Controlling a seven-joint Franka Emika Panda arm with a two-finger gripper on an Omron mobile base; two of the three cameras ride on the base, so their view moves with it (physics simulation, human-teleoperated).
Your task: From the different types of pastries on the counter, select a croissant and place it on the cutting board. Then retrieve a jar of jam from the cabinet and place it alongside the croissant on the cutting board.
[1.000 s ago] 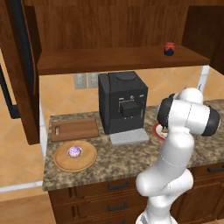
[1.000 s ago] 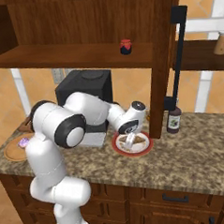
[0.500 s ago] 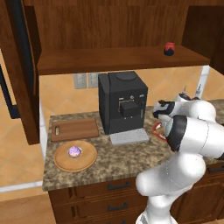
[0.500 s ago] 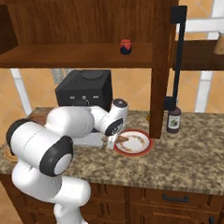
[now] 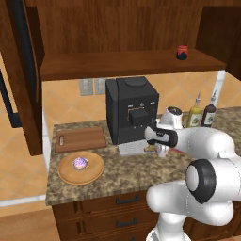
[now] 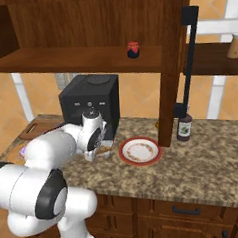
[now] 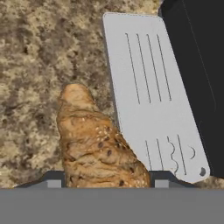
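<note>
— Hand view first: what sits between the fingers?
— The croissant [image 7: 98,144], gripped on both sides, the two dark tips pressed against its flanks. It hangs above speckled granite, just beside the grey drip tray [image 7: 153,92] of the coffee machine [image 7: 199,52].

— And from the base cameras?
— In the left base view the gripper [image 5: 157,147] hangs in front of the machine [image 5: 132,115], low over the counter [image 5: 117,169]. The croissant [image 5: 150,148] shows as a small tan bit beneath the hand.

— Where is the board?
— The cutting board [image 5: 80,139] lies at the left end of the counter, against the tiled wall, well apart from the gripper. Just in front of it is the round board [image 5: 81,168] with the cupcake [image 5: 80,163] on it.

— The jam?
— The jar [image 5: 182,52] stands on the cabinet's shelf [image 5: 117,63], above and to the right of the machine. The cabinet door [image 5: 23,70] stands open at the left.

— Anything else on the granite?
— A red-rimmed plate [image 6: 140,151] right of the gripper [image 6: 99,152], two thin-necked bottles [image 5: 202,113] by the wall, and dark wooden drawers [image 5: 108,207] below.
</note>
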